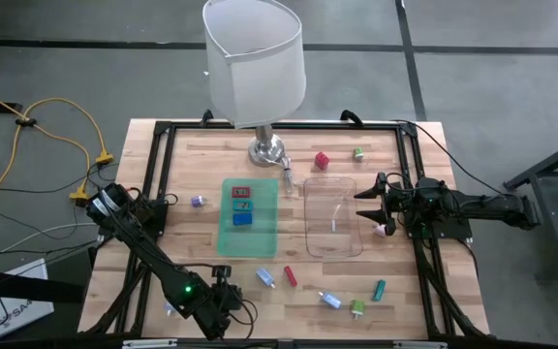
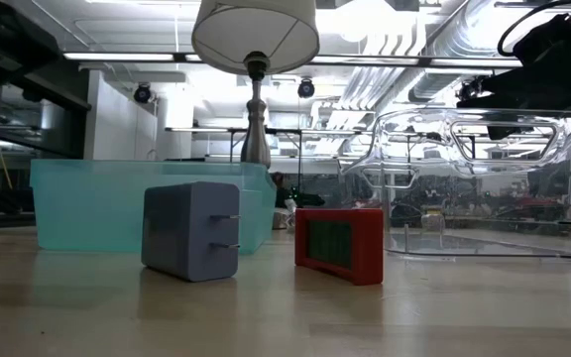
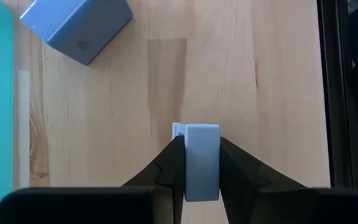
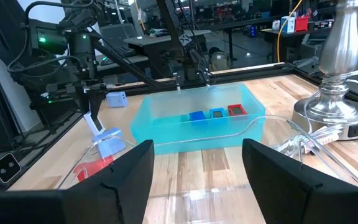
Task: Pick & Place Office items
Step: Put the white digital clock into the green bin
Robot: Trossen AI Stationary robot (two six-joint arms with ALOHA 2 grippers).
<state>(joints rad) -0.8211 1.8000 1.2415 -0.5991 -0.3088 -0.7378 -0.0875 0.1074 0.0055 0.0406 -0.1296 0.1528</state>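
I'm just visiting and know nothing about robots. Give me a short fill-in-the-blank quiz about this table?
1. The teal tray holds ___ small pieces.
2. The left gripper is shut on a light ___ piece.
3. The lamp has a ___ shade.
4. The right gripper's fingers are ___.

Missing words: three; blue; white; open

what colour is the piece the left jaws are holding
Light blue piece, clamped in the left gripper; the left wrist view shows it best.
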